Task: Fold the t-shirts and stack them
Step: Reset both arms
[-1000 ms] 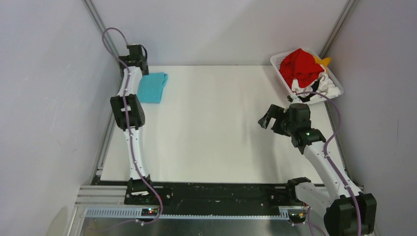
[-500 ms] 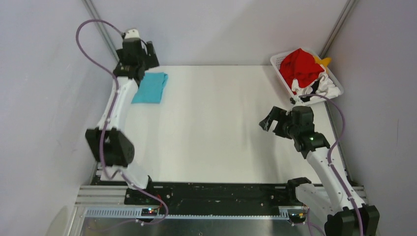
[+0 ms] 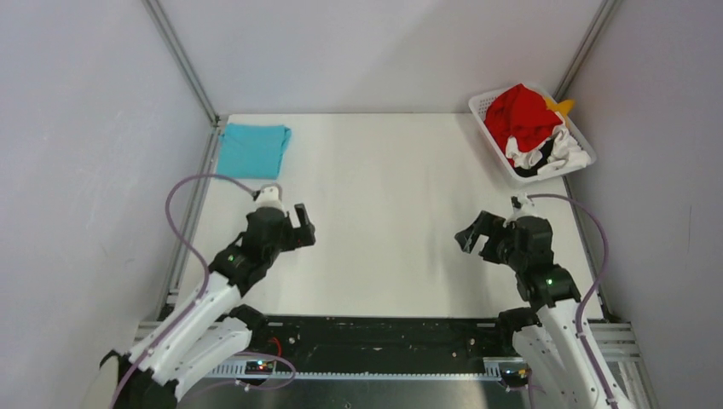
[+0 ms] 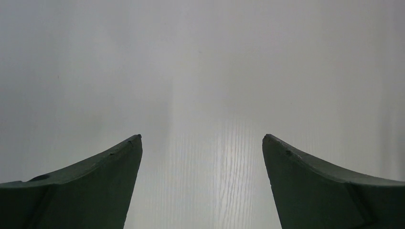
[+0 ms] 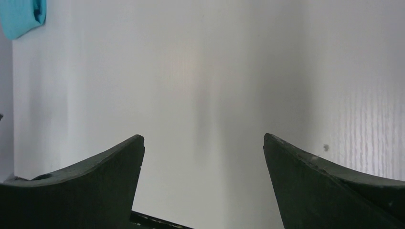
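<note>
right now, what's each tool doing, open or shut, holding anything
left tool: open, holding nothing
right tool: open, holding nothing

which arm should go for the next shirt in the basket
Right. The right arm sits on the same side as the basket holding the red shirt, its jaws open and empty; the left arm is across the table.

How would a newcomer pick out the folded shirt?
Look to the table's far left corner, beside the wall. The teal shirt lies flat there, folded. It alone is outside the basket, where the other shirts sit heaped.
</note>
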Available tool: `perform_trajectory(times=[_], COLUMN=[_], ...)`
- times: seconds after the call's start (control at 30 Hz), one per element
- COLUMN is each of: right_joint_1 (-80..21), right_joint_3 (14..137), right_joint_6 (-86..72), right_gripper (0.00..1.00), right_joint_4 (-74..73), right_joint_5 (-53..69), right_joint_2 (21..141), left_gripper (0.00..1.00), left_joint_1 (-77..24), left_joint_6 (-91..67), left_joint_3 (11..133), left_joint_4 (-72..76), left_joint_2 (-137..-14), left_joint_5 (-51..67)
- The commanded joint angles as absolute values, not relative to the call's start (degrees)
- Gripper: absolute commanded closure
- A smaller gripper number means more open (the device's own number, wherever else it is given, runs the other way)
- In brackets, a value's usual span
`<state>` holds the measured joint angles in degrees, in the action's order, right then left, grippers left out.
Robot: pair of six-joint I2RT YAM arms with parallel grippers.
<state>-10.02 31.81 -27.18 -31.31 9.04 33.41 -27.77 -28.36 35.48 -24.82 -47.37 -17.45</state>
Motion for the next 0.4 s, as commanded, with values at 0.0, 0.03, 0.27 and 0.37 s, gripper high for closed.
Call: perform_trajectory(times=[0.0,0.03,0.27,0.37], right_joint_1=[-10.3,-10.2,-10.2,-10.2], right_joint_3=[28.5,28.3,26.3,25.8], right_joint_6=[-29.1,-29.2,-29.1,-29.3], right_gripper=[0.01,0.01,0.01,0.01], right_joint_4=[-29.2,-29.3,-27.7,-27.2], right_joint_5=[3.4,2.6,3.2,2.9], right_joint_2=[26.0,24.0,19.0,18.7], left_gripper=[0.00,0.00,0.00,0.00], left_joint_1=[-28.7,-28.7,-28.7,-28.7], left_joint_6=[-33.8,-34.2,-33.9,-33.7], left_joint_3=[30.4,29.1,28.3,28.1], left_joint_4=[-22.0,-21.9,-22.0,-22.0], left_joint_2=[-36.4,-33.5,-28.8,-28.7], left_joint_5=[-18.8,-18.8,-18.9,-19.3])
